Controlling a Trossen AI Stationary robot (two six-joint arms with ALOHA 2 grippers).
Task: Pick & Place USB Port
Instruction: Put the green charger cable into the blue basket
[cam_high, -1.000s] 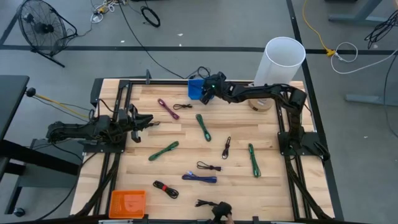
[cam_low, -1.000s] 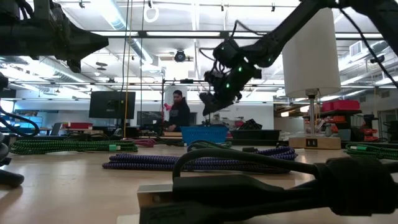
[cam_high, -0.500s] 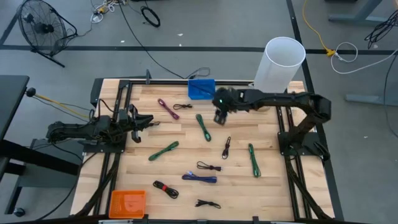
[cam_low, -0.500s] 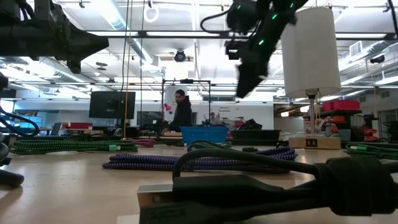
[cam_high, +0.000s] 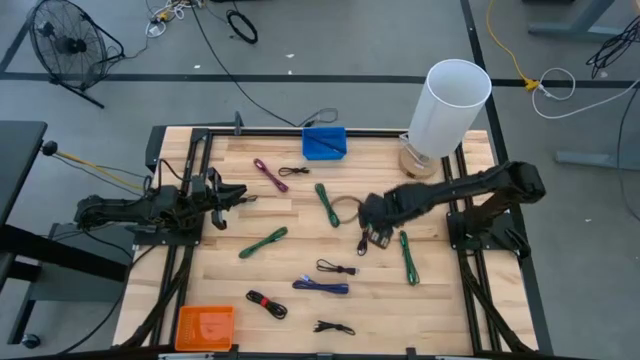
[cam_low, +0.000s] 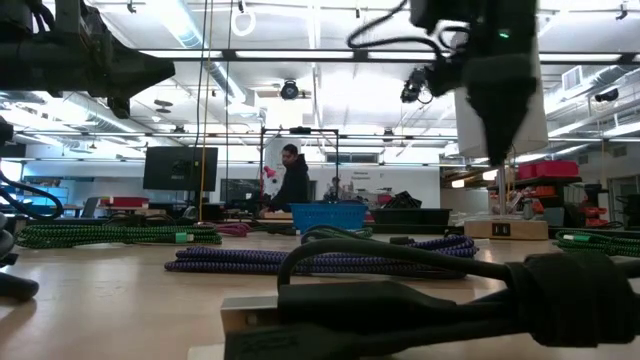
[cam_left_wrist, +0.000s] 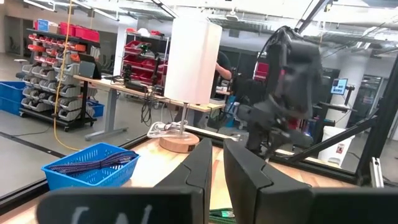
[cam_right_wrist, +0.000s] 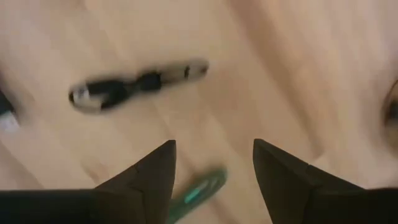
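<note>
My right gripper (cam_high: 372, 232) hangs open over the table's middle, fingers pointing down, just above a short black cable (cam_high: 365, 238) that lies flat on the wood. In the right wrist view the gripper (cam_right_wrist: 214, 162) shows that black cable (cam_right_wrist: 137, 84) ahead of the fingers and a green cable (cam_right_wrist: 196, 193) below the gap. The low view shows the gripper (cam_low: 497, 140) well above the table. The blue basket (cam_high: 324, 142) stands at the far edge. My left gripper (cam_high: 232, 197) waits at the table's left side, shut (cam_left_wrist: 217, 155).
Several coiled cables lie scattered: magenta (cam_high: 268, 172), green (cam_high: 327, 203), green (cam_high: 263, 241), green (cam_high: 407, 255), black (cam_high: 336, 267), purple (cam_high: 321, 286), black (cam_high: 334, 327). An orange tray (cam_high: 205, 326) sits at the near left corner, a white cylinder lamp (cam_high: 448, 100) at the far right.
My right gripper has swung from above the blue basket at the far edge toward the near edge and a little to the right, ending over the black cable in the table's middle. A dark shape at the near edge has gone, leaving a black cable there.
</note>
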